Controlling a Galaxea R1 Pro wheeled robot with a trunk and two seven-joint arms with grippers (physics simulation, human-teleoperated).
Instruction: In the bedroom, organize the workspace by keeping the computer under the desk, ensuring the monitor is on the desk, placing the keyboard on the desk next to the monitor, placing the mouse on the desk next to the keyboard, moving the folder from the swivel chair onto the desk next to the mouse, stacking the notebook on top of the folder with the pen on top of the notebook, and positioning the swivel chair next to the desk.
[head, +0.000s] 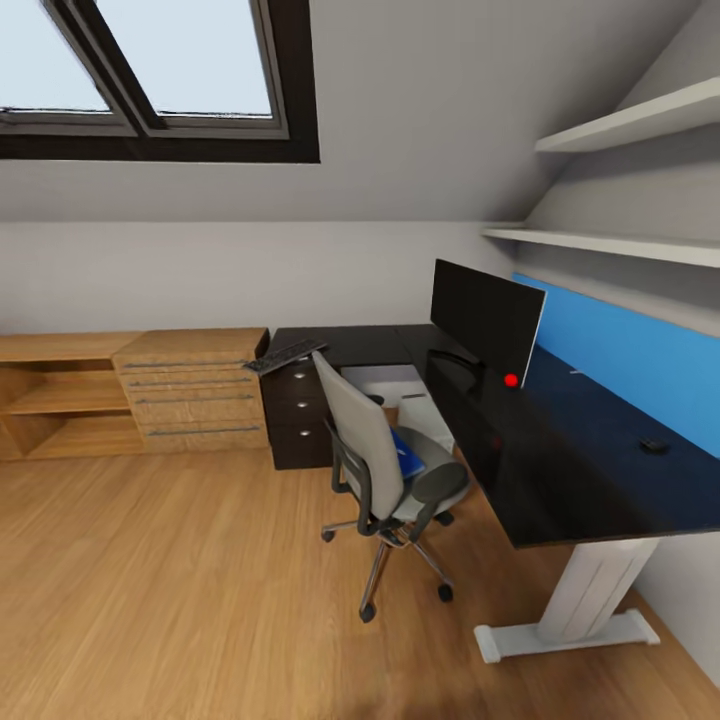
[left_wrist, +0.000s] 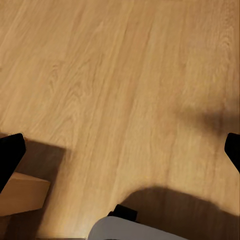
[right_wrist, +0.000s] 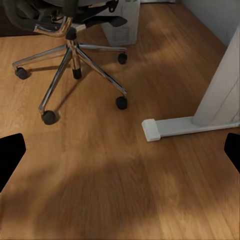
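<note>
The black desk (head: 560, 470) carries the monitor (head: 487, 315) near its corner. The keyboard (head: 285, 355) lies at its far left end, over the drawer unit. The mouse (head: 654, 446) sits far right by the blue wall panel. The swivel chair (head: 385, 470) stands at the desk with the blue folder (head: 408, 455) on its seat. The grey computer (head: 420, 410) stands under the desk, behind the chair. I cannot make out the notebook or the pen. Both grippers hang open over the wood floor, the left gripper (left_wrist: 120, 152) over bare boards. The right gripper (right_wrist: 120, 152) is near the chair base (right_wrist: 70, 60).
A light-wood chest of drawers (head: 190, 390) and open shelving (head: 60, 400) line the wall left of the desk. The desk's white leg and foot (right_wrist: 185, 125) stand on the floor right of the chair. Wall shelves (head: 620, 240) hang above the desk. Open floor spreads left of the chair.
</note>
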